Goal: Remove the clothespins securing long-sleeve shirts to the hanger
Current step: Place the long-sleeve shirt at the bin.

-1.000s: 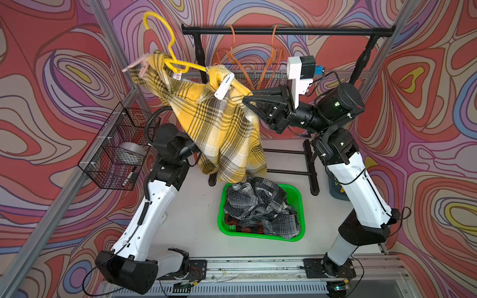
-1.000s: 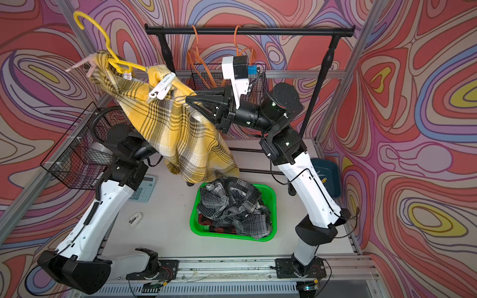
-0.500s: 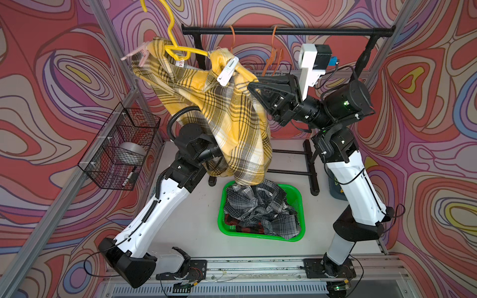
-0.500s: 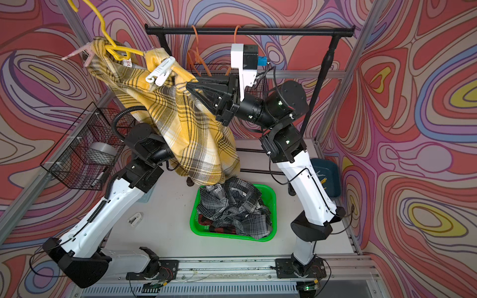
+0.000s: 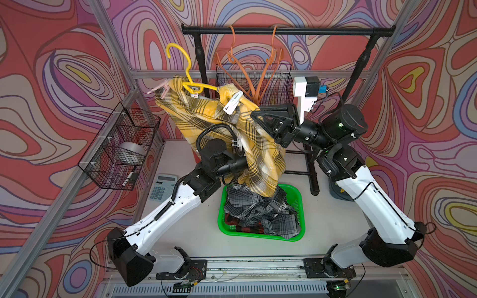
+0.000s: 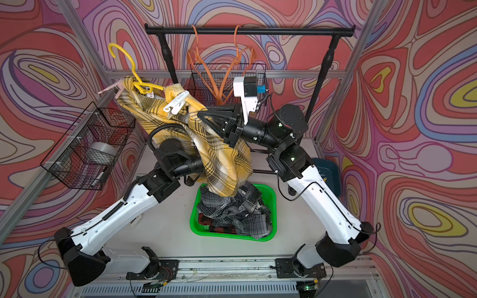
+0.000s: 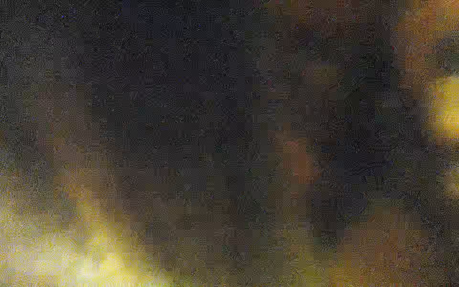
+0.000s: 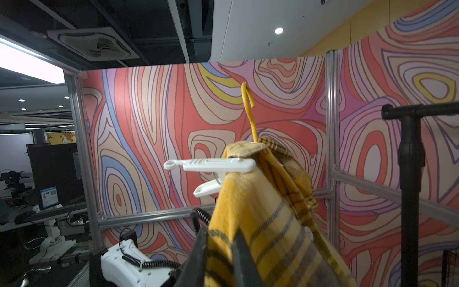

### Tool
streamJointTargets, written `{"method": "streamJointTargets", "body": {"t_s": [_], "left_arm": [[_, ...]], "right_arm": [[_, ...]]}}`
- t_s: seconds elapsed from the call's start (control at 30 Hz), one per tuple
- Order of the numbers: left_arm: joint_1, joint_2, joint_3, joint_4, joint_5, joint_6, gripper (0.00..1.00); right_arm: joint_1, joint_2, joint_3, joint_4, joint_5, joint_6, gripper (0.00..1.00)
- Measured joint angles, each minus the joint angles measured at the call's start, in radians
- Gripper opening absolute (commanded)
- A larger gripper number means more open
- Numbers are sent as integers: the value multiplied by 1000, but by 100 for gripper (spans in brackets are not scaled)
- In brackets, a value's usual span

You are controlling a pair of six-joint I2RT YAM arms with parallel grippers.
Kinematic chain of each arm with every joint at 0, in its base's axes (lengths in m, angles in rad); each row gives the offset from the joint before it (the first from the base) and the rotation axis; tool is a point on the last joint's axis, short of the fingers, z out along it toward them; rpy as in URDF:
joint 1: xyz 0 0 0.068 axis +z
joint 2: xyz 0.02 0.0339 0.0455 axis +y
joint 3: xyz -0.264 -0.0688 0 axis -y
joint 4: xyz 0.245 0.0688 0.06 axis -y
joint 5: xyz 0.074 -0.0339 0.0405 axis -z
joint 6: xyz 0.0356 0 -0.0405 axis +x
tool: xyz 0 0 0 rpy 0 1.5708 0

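The white plastic clothespin [image 8: 211, 166], clipped to the yellow-and-black plaid flannel shirt [image 5: 258, 144], is seen crosswise just beyond the right claw [image 8: 221, 256], clamped on that shirt; the left claw is hidden, closed.

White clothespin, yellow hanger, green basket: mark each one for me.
white clothespin [image 5: 233, 102]: in a top view, mid-body.
yellow hanger [image 8: 250, 119]: right wrist view, hook stem.
green basket [image 5: 300, 211]: in a top view, right rim.
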Motion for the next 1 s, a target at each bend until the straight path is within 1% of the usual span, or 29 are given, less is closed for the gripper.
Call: {"method": "streamJointTargets", "body": {"t_s": [0.13, 0.27, 0.4, 0.57, 0.6, 0.63, 0.67, 0.7, 0.73, 0.83, 0.93, 1.0], "left_arm": [[-3, -50, -212, 18, -59, -22, 0], [-5, -66, -373, 50, -99, -57, 0], [-5, -66, -490, 76, -129, -92, 0], [-5, -68, -621, 93, -180, -125, 0], [-5, -68, -639, 93, -190, -128, 4], [-5, -69, -655, 92, -200, -131, 13], [-5, -72, -665, 89, -209, -133, 25], [-5, -77, -673, 78, -223, -133, 43], [-5, -84, -677, 67, -235, -134, 56], [-3, -119, -677, 13, -272, -132, 80], [10, -176, -673, -70, -313, -117, 94], [33, -220, -664, -134, -338, -107, 97]], "right_arm": [[3, -110, -237, 34, 29, 1, 0], [4, -182, -438, 69, 56, 2, 0], [4, -242, -605, 95, 73, 4, 0], [4, -338, -792, 109, 127, 0, 0], [4, -356, -826, 111, 137, -1, 0], [4, -370, -858, 113, 147, -3, 0], [4, -380, -883, 113, 158, -4, 0], [4, -389, -910, 113, 169, -6, 0], [3, -395, -931, 112, 179, -8, 0], [-9, -402, -969, 105, 200, -13, 0], [-43, -404, -972, 103, 202, -15, 0], [-72, -406, -971, 103, 199, -16, 0]]}}
